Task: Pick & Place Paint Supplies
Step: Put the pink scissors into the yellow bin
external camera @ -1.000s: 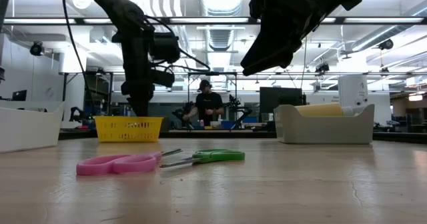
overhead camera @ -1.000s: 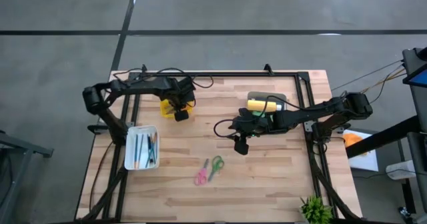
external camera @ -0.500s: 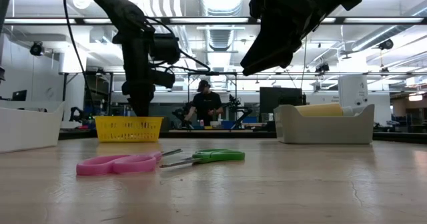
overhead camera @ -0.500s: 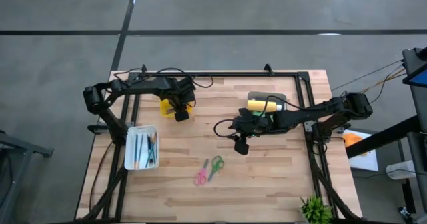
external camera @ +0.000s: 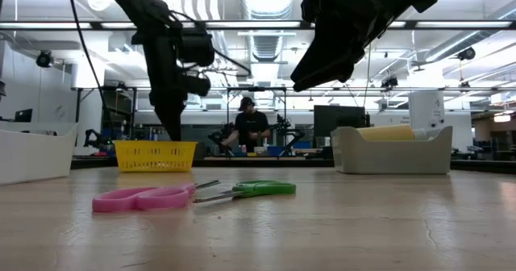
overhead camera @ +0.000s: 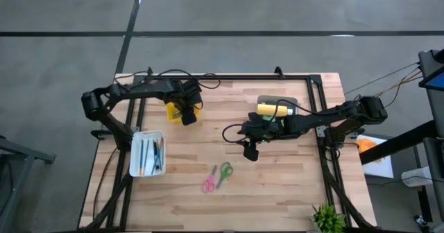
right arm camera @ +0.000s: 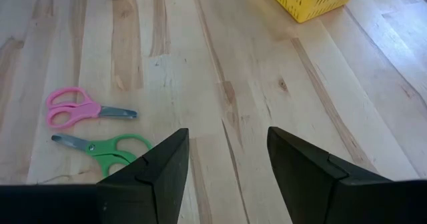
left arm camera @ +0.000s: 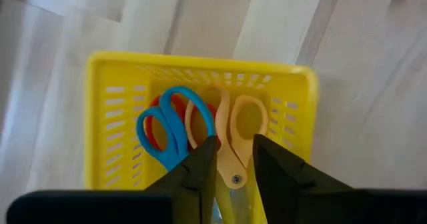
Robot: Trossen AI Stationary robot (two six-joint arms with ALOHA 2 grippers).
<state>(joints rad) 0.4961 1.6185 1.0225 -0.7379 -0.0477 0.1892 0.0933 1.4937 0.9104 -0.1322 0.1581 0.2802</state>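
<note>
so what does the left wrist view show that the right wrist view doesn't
Only the left wrist view shows inside the yellow basket: blue scissors and orange scissors, with the left tool open above them. Only the right wrist view shows pink scissors and green scissors lying on the table, beyond the open right tool. Both show the yellow basket and wooden table.

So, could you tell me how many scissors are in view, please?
5: pink and green on the table; blue, orange and red in the yellow basket. More may be hidden.
</note>
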